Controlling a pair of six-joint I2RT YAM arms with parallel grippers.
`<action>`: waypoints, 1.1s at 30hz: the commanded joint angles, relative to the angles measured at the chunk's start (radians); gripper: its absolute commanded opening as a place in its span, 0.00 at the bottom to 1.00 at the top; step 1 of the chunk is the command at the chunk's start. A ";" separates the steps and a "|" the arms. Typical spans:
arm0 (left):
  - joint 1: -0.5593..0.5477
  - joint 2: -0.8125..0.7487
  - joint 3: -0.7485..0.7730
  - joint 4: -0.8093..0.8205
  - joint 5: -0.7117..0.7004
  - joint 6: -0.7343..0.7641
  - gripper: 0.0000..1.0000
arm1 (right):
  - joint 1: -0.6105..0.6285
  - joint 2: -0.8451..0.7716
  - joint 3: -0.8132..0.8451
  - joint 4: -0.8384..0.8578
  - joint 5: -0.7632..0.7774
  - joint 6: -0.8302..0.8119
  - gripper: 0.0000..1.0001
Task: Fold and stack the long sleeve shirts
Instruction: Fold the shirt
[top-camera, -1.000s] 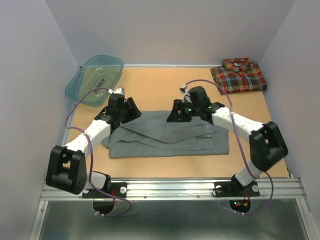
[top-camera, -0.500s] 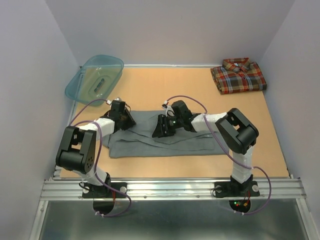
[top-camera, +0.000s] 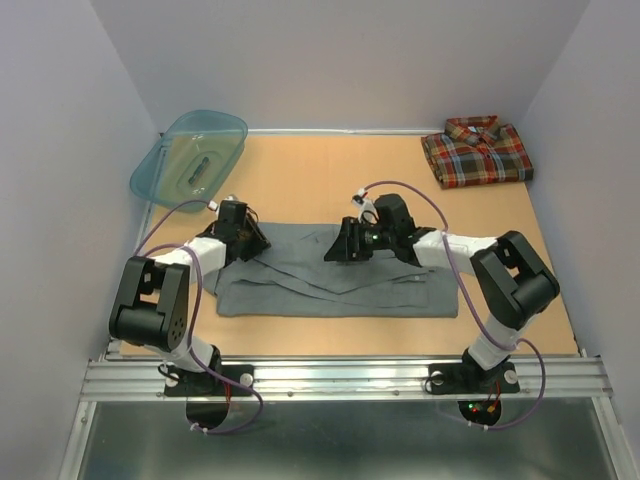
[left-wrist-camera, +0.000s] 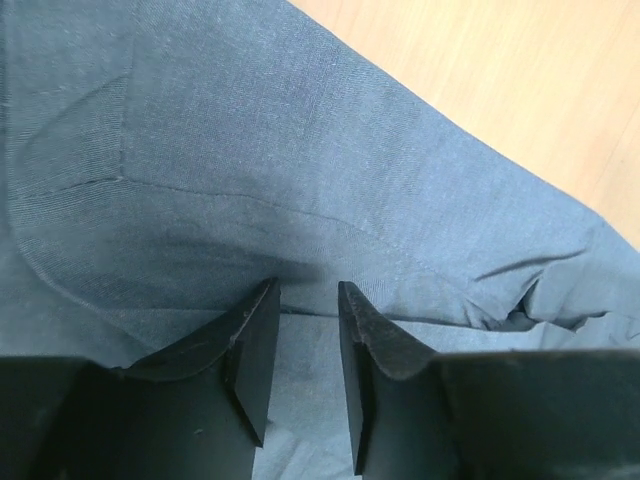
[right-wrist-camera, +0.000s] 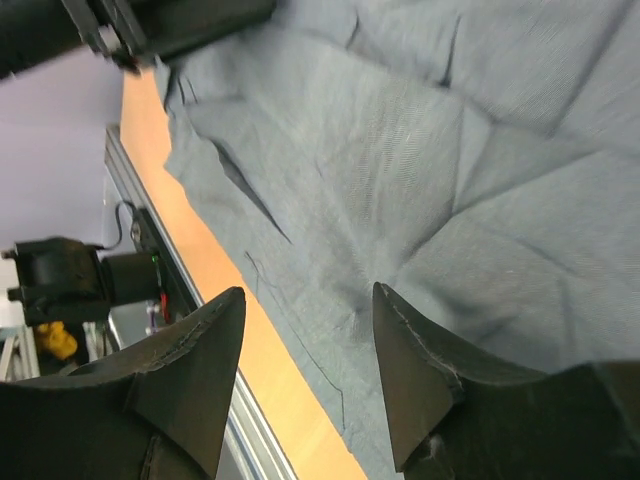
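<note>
The grey long sleeve shirt (top-camera: 330, 292) lies spread flat across the middle of the table. My left gripper (top-camera: 250, 243) presses down on its upper left edge. In the left wrist view its jaws (left-wrist-camera: 308, 290) stand a narrow gap apart with grey cloth (left-wrist-camera: 250, 150) showing between them; whether the cloth is pinched does not show. My right gripper (top-camera: 340, 250) hovers open over the shirt's upper middle, and its fingers (right-wrist-camera: 309, 288) hold nothing above the wrinkled cloth (right-wrist-camera: 400, 150). The plaid shirt (top-camera: 478, 150) sits folded at the back right corner.
A teal plastic basin (top-camera: 190, 155) leans at the back left corner. Grey walls close in the table (top-camera: 330, 180) on three sides. A metal rail (top-camera: 340, 378) runs along the near edge, where both arm bases are bolted.
The left arm has dropped to the shirt's upper left edge and its jaws have narrowed. The right gripper swung left over the shirt, then came back a little to the right, still open.
</note>
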 joint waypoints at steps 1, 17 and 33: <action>0.007 -0.104 0.028 -0.067 -0.048 0.036 0.48 | -0.051 -0.072 0.008 0.007 0.042 -0.032 0.59; -0.206 -0.374 -0.046 -0.222 -0.242 -0.069 0.86 | -0.129 -0.253 0.066 -0.570 0.403 -0.388 0.61; -0.268 0.152 0.260 -0.185 -0.236 -0.017 0.69 | 0.004 -0.149 0.052 -0.752 0.669 -0.339 0.61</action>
